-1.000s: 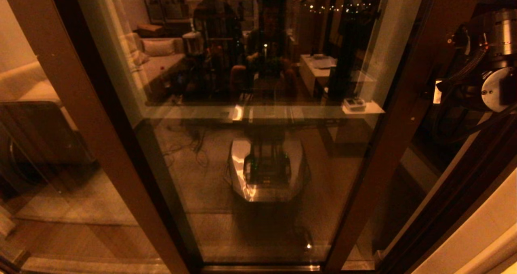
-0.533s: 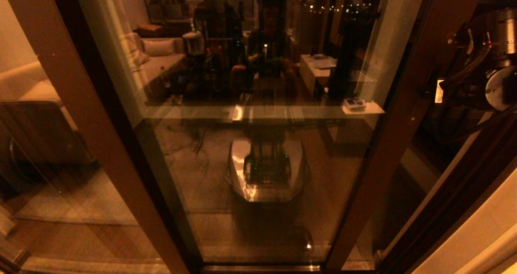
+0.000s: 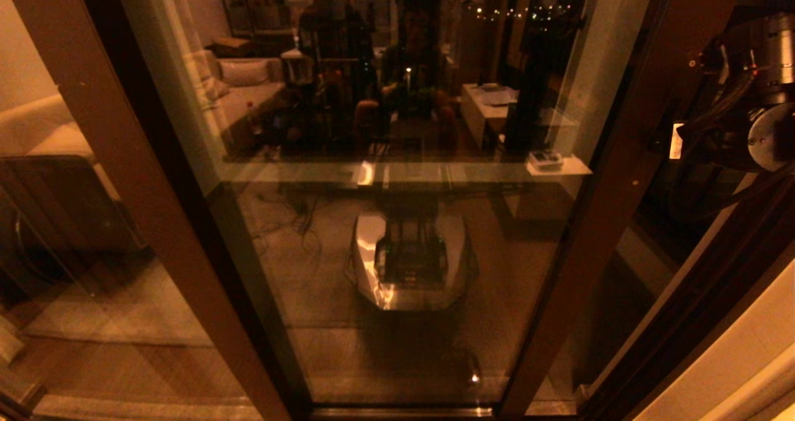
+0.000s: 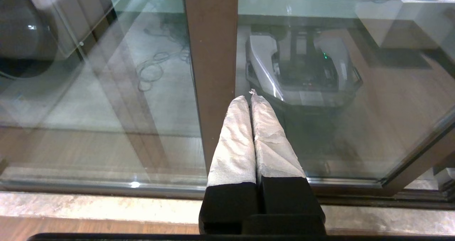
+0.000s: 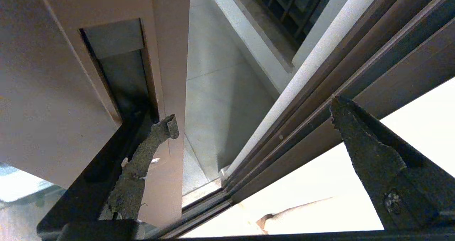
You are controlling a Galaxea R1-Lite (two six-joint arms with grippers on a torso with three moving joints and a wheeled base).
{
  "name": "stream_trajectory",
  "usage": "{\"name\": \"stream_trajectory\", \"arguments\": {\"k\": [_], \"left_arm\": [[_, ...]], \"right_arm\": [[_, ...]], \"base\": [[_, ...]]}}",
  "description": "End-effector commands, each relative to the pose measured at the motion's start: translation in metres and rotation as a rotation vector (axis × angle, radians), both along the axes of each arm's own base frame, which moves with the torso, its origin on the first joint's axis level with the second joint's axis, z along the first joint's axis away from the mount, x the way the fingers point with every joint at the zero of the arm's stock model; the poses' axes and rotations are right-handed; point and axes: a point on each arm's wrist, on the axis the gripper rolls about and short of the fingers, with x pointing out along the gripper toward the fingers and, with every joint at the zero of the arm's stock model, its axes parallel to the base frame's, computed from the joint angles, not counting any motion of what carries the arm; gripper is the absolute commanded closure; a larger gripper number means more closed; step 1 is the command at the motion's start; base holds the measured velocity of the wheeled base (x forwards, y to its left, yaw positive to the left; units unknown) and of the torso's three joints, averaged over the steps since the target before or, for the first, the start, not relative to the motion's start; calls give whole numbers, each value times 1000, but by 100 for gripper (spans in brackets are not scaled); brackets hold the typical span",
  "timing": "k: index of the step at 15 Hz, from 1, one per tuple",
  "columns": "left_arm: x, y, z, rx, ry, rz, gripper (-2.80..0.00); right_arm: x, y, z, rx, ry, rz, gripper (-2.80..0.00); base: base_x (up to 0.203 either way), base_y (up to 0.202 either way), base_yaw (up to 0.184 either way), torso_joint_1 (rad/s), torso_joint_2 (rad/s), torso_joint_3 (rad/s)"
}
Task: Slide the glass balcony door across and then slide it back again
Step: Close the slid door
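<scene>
Right gripper (image 5: 252, 116) spread wide, 1 finger (image 5: 156, 138) hooked in door (image 3: 397, 191) handle slot (image 5: 117, 74) for pulling; left gripper (image 4: 250, 98) clenched, parked.

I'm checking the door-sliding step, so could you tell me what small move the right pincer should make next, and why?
Probably ease the right pincer to the right, away from the glass of the balcony door, with its finger at the handle slot. Its fingers stand open, one finger lying at the handle slot on the door's edge rail, and the door stands only partly open beside the fixed frame.
</scene>
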Motion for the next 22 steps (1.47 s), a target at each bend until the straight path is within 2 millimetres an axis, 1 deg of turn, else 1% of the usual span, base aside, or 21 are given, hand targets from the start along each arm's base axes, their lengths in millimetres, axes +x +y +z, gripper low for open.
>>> {"name": "stream_trajectory", "arguments": {"k": [1,5,8,19,22], "left_arm": [[0,0,0,-1,0,0,0],[0,0,0,-1,0,0,0],[0,0,0,-1,0,0,0],[0,0,0,-1,0,0,0],[0,0,0,-1,0,0,0]], "right_arm": [[-1,-1,1,4,-1,8,-280],[-2,-2,2,7,-5,10,-280],[-8,-2,5,12,-6,53,-280],[-5,-5,3,10,0,45,-280],[-2,-10,1,1,11,33,-280]], "base": [[0,0,0,0,0,0],[0,0,0,0,0,0],[0,0,0,0,0,0],[0,0,0,0,0,0],[0,0,0,0,0,0]]}}
